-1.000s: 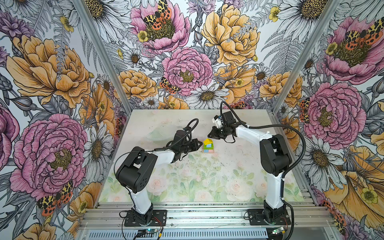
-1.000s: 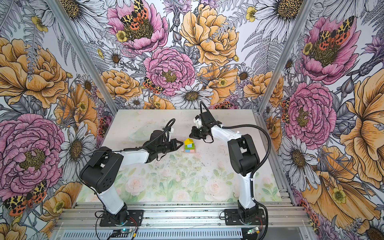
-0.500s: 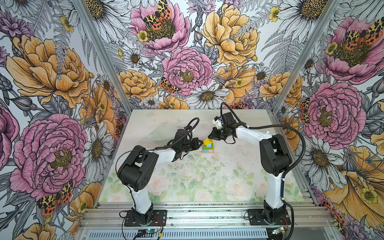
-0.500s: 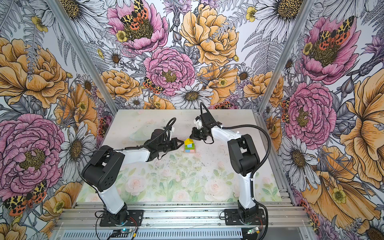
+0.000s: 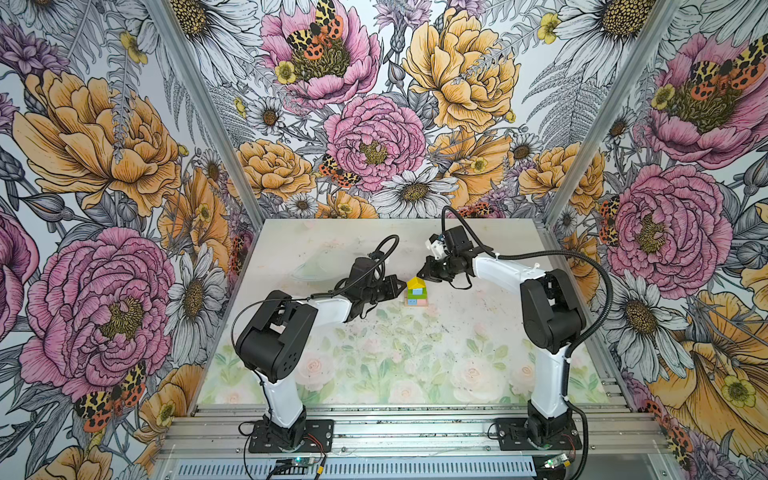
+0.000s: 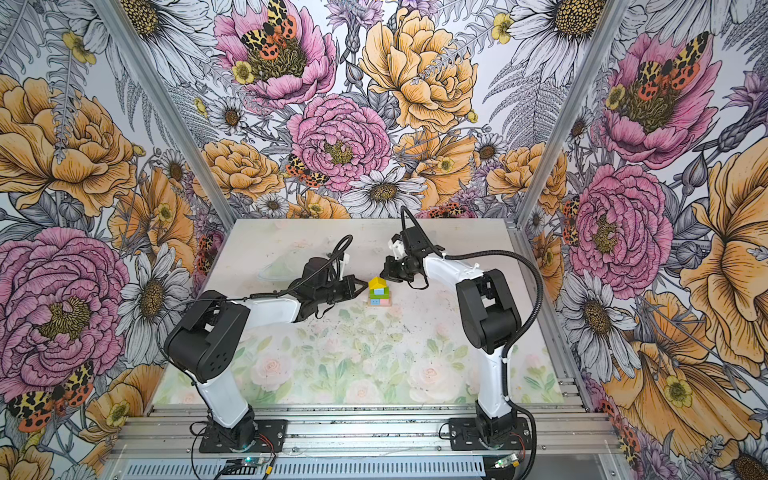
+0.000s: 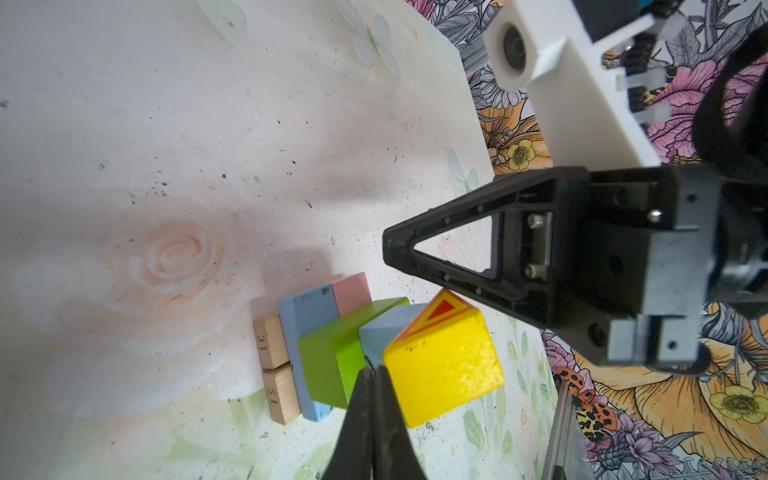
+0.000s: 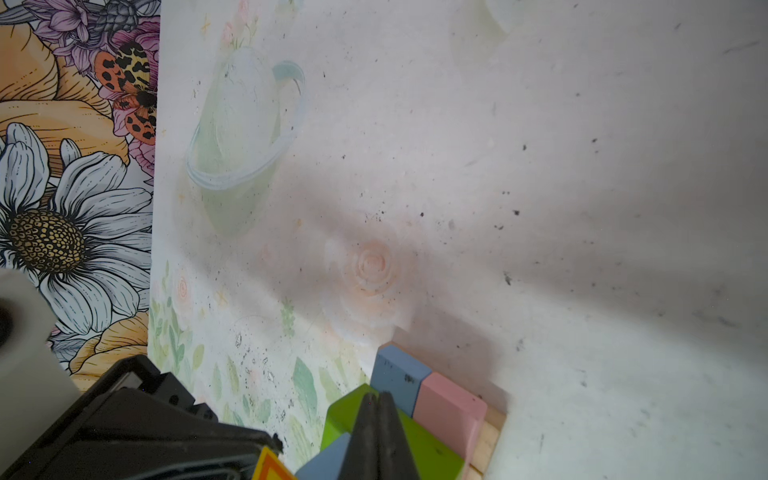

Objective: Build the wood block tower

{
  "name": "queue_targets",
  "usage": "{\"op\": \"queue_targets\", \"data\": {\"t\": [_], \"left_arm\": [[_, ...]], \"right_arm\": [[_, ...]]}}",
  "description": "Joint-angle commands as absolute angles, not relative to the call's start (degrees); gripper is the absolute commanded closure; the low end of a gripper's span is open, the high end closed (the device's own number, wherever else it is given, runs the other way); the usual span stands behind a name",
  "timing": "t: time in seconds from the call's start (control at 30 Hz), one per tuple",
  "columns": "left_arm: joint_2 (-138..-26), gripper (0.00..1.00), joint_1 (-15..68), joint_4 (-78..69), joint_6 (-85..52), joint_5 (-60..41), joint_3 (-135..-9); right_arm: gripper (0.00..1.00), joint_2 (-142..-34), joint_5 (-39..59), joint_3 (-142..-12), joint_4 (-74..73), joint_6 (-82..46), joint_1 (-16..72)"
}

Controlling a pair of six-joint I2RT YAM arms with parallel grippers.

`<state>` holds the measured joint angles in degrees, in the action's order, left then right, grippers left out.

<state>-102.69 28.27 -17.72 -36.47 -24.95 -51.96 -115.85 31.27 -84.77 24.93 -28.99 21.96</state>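
Note:
The tower stands mid-table: two tan planks, a blue brick and a pink brick, a green brick, a blue cube and the yellow roof on top. My left gripper is shut and empty. Its tips are just left of the cube and roof; I cannot tell whether they touch. My right gripper is shut and empty too, tips over the green brick, close behind the roof on the right.
Floral walls close in the table on the left, back and right. Both arm bases are bolted to the metal rail along the front. The mat carries a faded flower print with dark specks.
The left arm's elbow has shifted slightly. Both grippers stay shut next to the tower's top, and the tower stands as before.

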Motion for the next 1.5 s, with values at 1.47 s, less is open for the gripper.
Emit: {"op": "queue_targets", "data": {"t": [1.47], "left_arm": [[-103.8,1.0,29.2,-16.3,-34.4,-26.1,-55.5]], "right_arm": [[1.0,-111.5,29.4,-81.7,22.7,-29.0,20.9]]}}
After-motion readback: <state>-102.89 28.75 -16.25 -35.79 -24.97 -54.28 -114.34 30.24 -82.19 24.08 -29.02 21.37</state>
